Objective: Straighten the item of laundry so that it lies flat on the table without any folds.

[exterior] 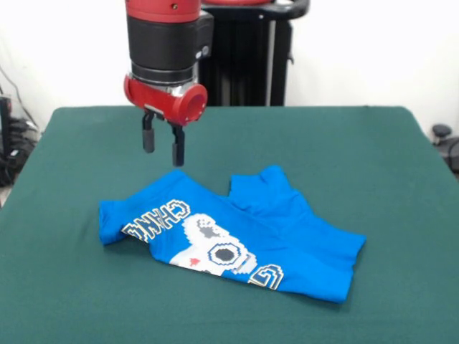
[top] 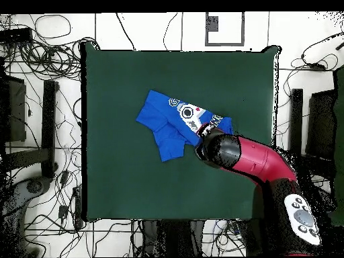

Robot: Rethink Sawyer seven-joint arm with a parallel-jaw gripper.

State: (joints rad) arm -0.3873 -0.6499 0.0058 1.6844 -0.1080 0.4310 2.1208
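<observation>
Currently listed: blue T-shirt [exterior: 237, 236], crumpled and folded near the middle of the green table [exterior: 373, 158], graphic side partly showing. Gripper [exterior: 163, 152] hangs just above the shirt's far edge, fingers [exterior: 178, 152] fully open, holding nothing.

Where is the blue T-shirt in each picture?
Front view: the blue T-shirt lies crumpled just below the middle, its picture side up, under and to the right of the robot's hand, which hangs above it.
Overhead view: the T-shirt sits a little above the middle, with the red arm covering its lower right edge.
Shared landmark: the green table.
</observation>
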